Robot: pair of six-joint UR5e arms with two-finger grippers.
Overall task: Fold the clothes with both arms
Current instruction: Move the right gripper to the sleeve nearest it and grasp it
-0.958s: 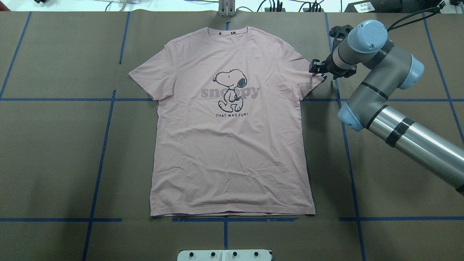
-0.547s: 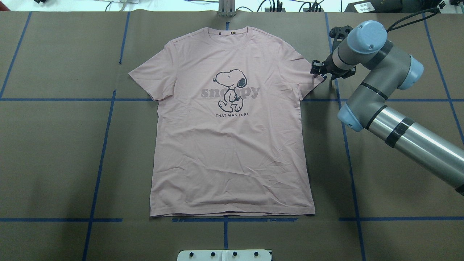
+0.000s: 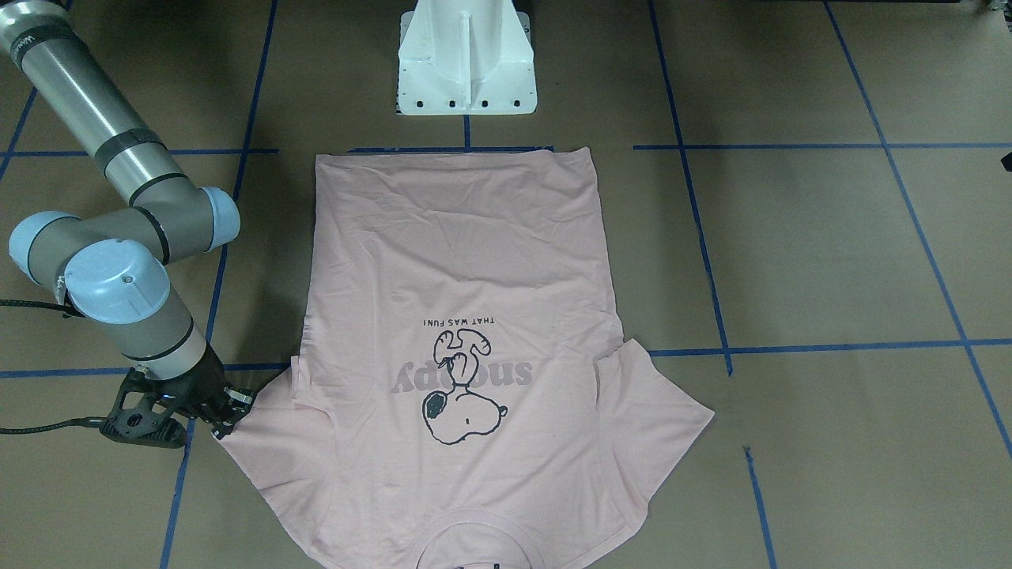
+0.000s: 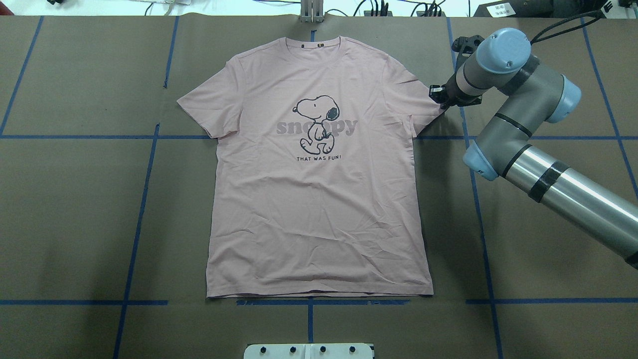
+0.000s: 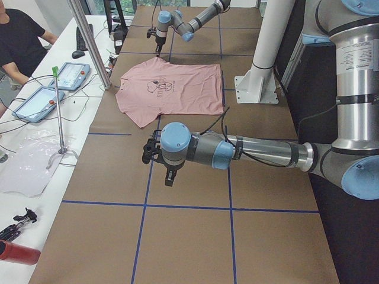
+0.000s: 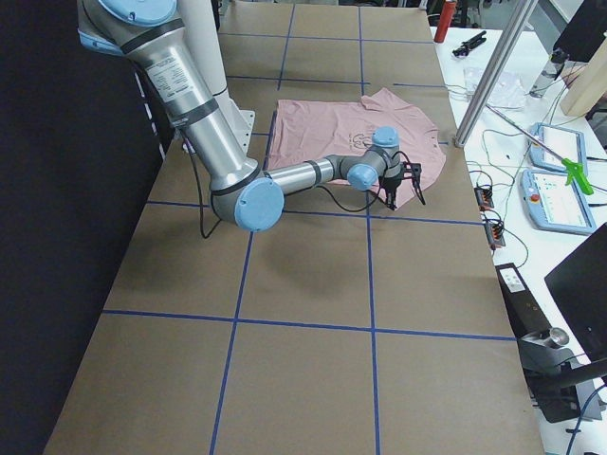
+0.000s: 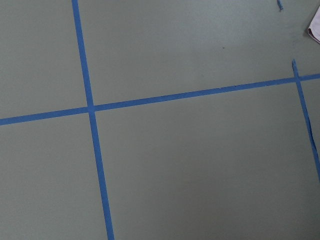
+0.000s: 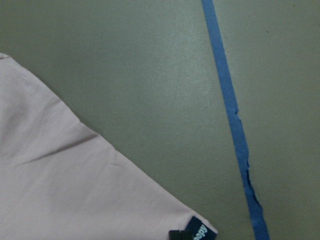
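1. The shirt (image 4: 319, 199) is laid flat and print-up on the table (image 4: 75, 209). Its collar (image 4: 313, 44) is at the side far from the robot and its hem (image 4: 319, 294) at the near side. Both sleeves are spread outward.
2. The right gripper (image 4: 439, 97) is set low at the outer tip of the sleeve (image 4: 421, 102) on the robot's right. In the right wrist view that tip, with a small dark label (image 8: 199, 232), is seen at the bottom edge, near a blue tape line (image 8: 227, 105). Whether the cloth is pinched or the fingers merely stand about it cannot be told.
3. The left gripper (image 5: 169, 176) is held above bare table, well apart from the shirt. Only a sliver of pink is caught in the corner of its wrist view. Whether its fingers are parted or closed cannot be told.
4. The shirt is judged to be light, thin, limp cotton. It will likely sag from any held point and crease easily. It is not fragile, and some drag is to be expected from the brown table cover.
5. A hold is best taken where the cloth is doubled: a sleeve edge, a shoulder seam or a bottom corner. Both layers should be caught together, or only the upper one will be lifted.
6. No fold is judged to have been made yet. A matching hold on the other sleeve (image 4: 199, 107) by the left gripper would probably be needed.
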